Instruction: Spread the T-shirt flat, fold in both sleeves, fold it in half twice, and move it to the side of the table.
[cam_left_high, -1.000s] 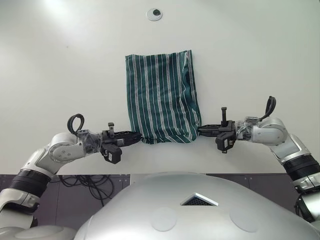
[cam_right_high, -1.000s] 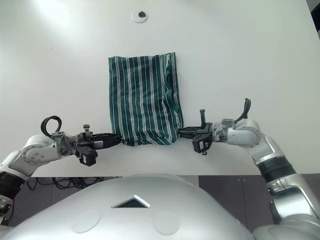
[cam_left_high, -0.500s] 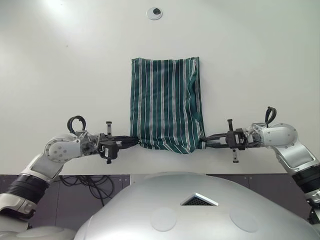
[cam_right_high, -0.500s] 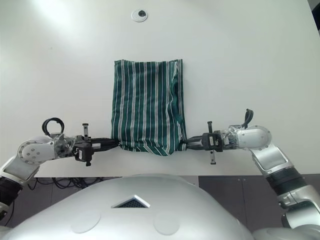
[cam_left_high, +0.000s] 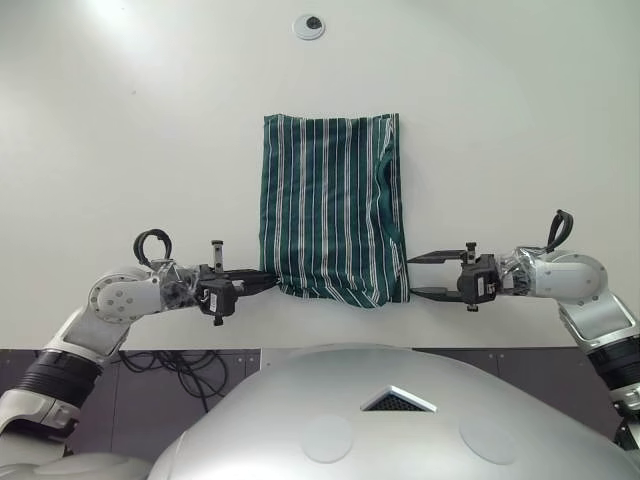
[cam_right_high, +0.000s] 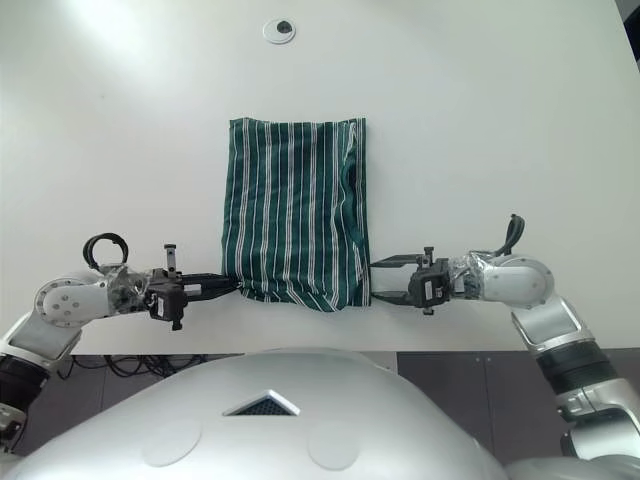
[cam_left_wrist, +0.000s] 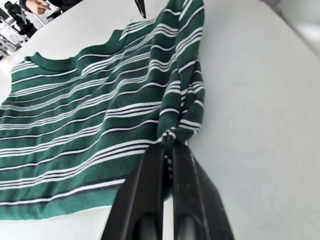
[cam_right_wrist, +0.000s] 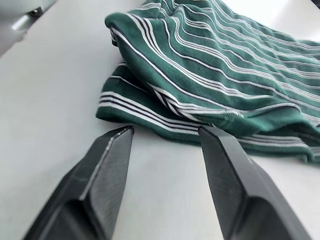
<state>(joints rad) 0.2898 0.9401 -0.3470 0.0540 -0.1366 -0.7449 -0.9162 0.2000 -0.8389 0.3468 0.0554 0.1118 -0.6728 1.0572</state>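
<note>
The green T-shirt with white stripes lies on the white table as a narrow upright rectangle, sleeves folded in, one side near the front edge. My left gripper is shut on the shirt's near left corner, pinching the fabric between its black fingers. My right gripper stands open just right of the near right corner, its fingertips a little off the cloth and holding nothing.
A small round fitting is set into the white table beyond the shirt. Bare tabletop stretches to the left and right of the shirt. The table's front edge runs just below both grippers.
My right gripper has let go of the near right corner, opened and drawn back to the right. The left gripper still holds its corner. Earlier the shirt was pulled straight towards the front edge.
</note>
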